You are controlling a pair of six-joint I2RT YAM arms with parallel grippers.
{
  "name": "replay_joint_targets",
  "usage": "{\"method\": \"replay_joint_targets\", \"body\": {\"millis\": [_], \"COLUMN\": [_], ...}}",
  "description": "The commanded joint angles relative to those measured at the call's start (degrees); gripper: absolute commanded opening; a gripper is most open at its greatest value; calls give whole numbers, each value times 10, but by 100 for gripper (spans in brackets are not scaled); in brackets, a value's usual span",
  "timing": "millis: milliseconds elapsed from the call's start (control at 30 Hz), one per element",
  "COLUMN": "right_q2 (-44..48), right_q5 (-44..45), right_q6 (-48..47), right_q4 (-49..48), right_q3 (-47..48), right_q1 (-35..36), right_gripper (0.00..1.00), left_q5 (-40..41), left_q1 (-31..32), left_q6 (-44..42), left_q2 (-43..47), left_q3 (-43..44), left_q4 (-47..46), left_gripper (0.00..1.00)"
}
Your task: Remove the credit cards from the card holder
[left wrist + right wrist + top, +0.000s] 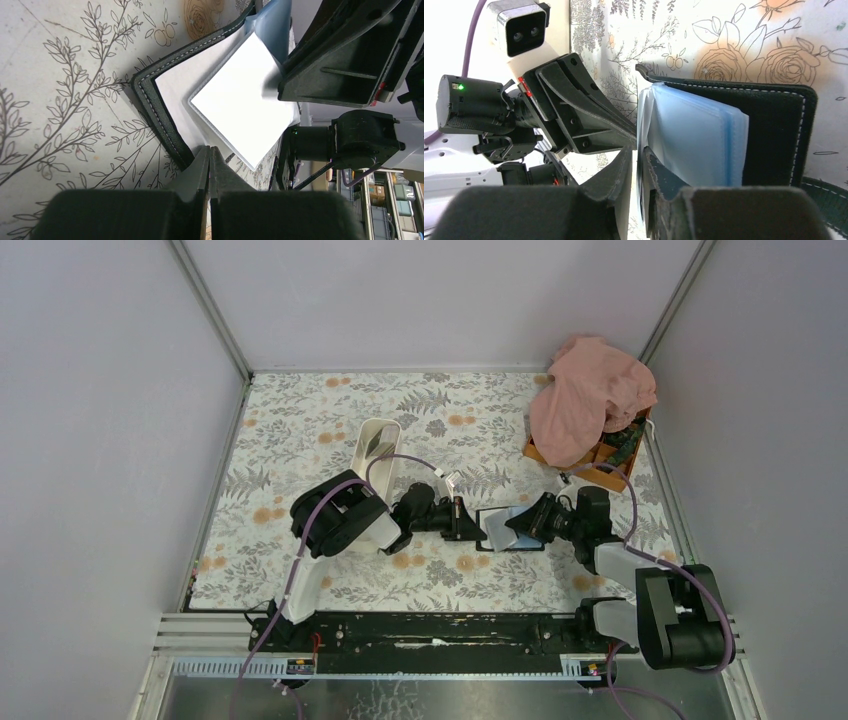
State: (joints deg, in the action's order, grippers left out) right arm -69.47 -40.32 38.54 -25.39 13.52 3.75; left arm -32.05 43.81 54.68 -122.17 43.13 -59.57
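Here's the small black stitched folding card holder point(774, 135), lying open on the floral-print tablecloth point(300, 430) right between the 2 arms, its spread running left to right, so each gripper meets it from its own side. The left gripper point(209, 155) has its fingers pressed flat together, tips down at the near corner of the black cover; whether they nip the cover or only pin it, I cannot tell. The right gripper point(638, 165) is the one on the cards: its fingers are drawn close about the free edge of 1 pale leaf point(642, 125) standing up from the stack of bluish clear sleeves point(694, 140), but a firm bite is not visible. From the left wrist a white card face point(240, 105) lies askew in the fold, pointing toward that right gripper. I reckon the pull must go rightward, away from the left gripper. The long white oblong tray point(361, 452) and the orange box point(598, 475) under a pink cloth point(590, 400) sit well apart, blocking nothing.
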Motion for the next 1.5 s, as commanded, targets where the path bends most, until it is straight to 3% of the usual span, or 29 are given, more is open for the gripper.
{"method": "replay_joint_targets", "body": {"millis": [0, 133, 200, 367, 567, 1000, 1133, 1267, 1367, 1467], "right_q2": [0, -40, -56, -63, -56, -121, -97, -88, -83, -63], "right_q5": [-51, -93, -100, -66, -9, -44, -44, -66, -78, -80], "right_q6": [33, 81, 77, 14, -25, 57, 68, 85, 87, 84], "right_q4": [-79, -172, -185, -115, -52, -198, -209, -234, -239, -226], "right_q3": [-10, -27, -26, -12, 17, 1, -9, -22, -30, -36], "right_q1": [-8, -8, -8, 0, 45, 70, 67, 50, 39, 33], "right_gripper": [18, 16, 24, 41, 46, 43, 35, 16, 15, 24], "left_q5": [14, 14, 14, 15, 14, 16, 18, 13, 10, 13], "left_q1": [-14, -14, -14, -14, -14, -14, -15, -20, -21, -22], "left_q6": [-6, -8, -12, -13, -10, -12, -7, 7, 10, 9], "left_q2": [-49, -41, -38, -35, -36, -26, -26, -31, -30, -24], "left_q3": [-34, -37, -37, -34, -36, -45, -50, -56, -59, -61], "left_q4": [13, 15, 20, 28, 26, 32, 27, 6, 0, 3], "left_gripper": [2, 2, 2, 2, 2, 2, 2, 1, 0, 0]}}
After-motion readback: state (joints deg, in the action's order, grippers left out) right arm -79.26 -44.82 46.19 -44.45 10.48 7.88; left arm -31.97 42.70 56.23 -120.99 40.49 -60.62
